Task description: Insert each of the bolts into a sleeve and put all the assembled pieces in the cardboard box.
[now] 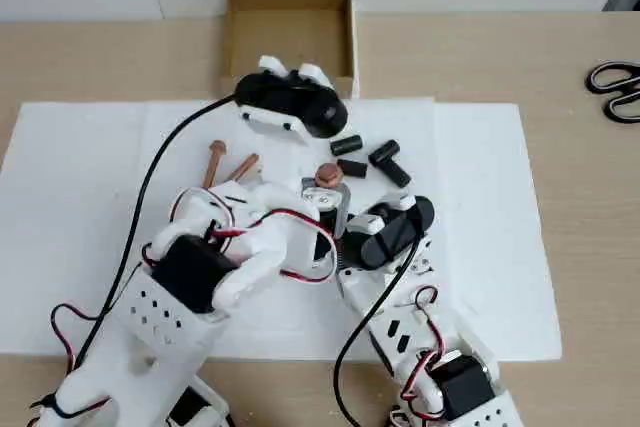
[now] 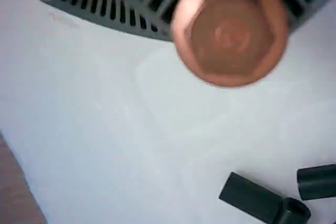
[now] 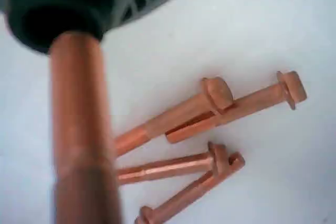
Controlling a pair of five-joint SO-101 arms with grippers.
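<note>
A copper bolt stands head up [image 1: 328,175] over the middle of the white sheet, its hexagon head [image 2: 229,31] close in the left wrist view. Its shaft [image 3: 79,129] runs down into a black sleeve [image 3: 50,14]. My right gripper [image 1: 340,209] is shut on that sleeve, its grey slatted jaw beside it. My left gripper [image 1: 292,112] is at the bolt, its jaw right by the bolt head. Loose bolts [image 1: 215,159] [image 3: 210,103] lie left of centre. Loose sleeves [image 1: 346,144] [image 2: 257,200] lie right of the left gripper.
A white paper sheet [image 1: 480,247] covers the middle of the wooden table. Black scissors [image 1: 615,90] lie at the far right edge. Cables from both arms trail across the sheet's near half. The right part of the sheet is bare.
</note>
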